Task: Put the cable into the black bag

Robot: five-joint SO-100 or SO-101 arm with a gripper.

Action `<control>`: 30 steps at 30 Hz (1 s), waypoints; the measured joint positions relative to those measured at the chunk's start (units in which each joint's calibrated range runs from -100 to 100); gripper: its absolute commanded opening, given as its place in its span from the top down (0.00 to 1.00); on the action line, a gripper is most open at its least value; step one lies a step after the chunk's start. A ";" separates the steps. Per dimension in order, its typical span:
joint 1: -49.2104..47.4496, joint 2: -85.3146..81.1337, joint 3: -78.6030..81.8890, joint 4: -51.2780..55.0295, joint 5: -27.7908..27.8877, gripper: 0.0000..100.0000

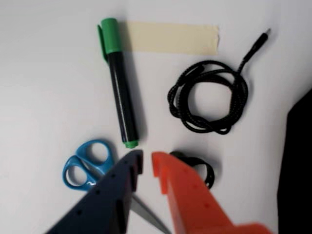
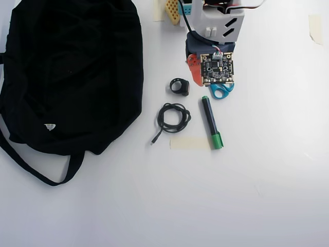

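One bag (image 2: 72, 77), one strap ring (image 2: 180, 86), one cable (image 2: 173, 118), one marker (image 2: 211, 122), one scissors (image 2: 223, 91). Cable lies on the table between bag and marker. Gripper (image 1: 147, 163) hovers empty, fingers slightly parted. Risk: grabbing the nearby ring instead, or the coil unwinding.

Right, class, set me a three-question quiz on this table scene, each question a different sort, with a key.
1. True or false: the cable already lies inside the black bag.
2. In the overhead view, which lies nearest the cable's coil? A) scissors B) black ring strap C) the bag's white tag
3. Fill in: the marker has a ____ cap.

Key:
1. False; it lies on the table, beside the bag.
2. B
3. Green

The claw holds nothing.
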 measured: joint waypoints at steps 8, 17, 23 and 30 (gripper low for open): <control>0.51 0.00 0.00 0.00 0.00 0.98; 3.09 -0.08 2.12 0.00 -4.49 0.82; 3.09 -0.08 4.56 -2.32 -7.03 0.77; 6.69 0.00 8.96 -8.84 -10.21 0.74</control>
